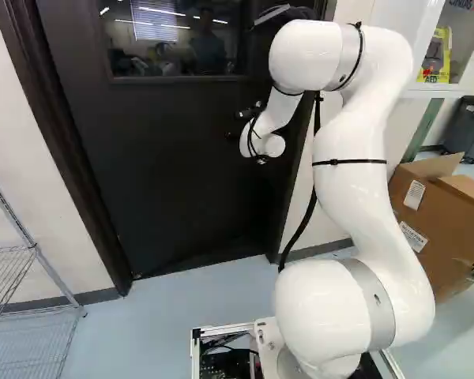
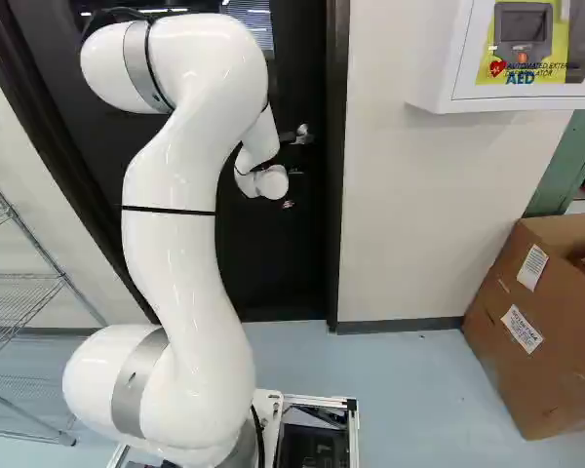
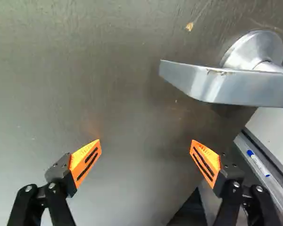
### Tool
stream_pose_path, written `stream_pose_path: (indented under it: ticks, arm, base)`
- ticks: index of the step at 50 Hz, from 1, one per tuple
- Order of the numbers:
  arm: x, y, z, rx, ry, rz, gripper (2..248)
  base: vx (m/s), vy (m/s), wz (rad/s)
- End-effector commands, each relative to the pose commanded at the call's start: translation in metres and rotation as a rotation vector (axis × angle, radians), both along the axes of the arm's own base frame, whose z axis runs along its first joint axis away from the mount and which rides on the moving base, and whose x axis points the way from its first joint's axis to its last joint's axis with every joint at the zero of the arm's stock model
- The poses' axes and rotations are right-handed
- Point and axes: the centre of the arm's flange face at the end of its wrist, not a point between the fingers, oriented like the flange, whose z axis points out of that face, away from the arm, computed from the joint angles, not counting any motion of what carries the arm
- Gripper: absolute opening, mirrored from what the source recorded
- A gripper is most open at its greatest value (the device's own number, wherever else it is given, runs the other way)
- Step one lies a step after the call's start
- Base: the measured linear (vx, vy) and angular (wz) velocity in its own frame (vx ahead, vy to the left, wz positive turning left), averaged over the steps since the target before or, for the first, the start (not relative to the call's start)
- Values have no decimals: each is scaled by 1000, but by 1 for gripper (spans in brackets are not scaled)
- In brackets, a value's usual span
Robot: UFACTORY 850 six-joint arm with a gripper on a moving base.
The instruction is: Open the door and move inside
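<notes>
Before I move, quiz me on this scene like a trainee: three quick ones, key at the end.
1. Pick one. The gripper is: A) open, lever handle not gripped; B) shut on the handle; C) shut with nothing in it.
2. True or false: the dark door is closed.
3. Fill in: in the right base view, a cardboard ____ stands on the floor right of the door.

Key: 1 A; 2 true; 3 box.

Door [image 1: 174,181]: black, upright, shut, window in upper part. Handle [image 3: 245,88]: silver lever on round base, near door's right edge in right base view.
</notes>
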Motion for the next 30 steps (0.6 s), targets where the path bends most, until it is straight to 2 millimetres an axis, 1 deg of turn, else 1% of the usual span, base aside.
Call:
stream_pose_path:
  ticks: [30]
  arm:
    - [59, 2, -12, -23, -52, 37, 247]
  base:
    - [0, 0, 0]
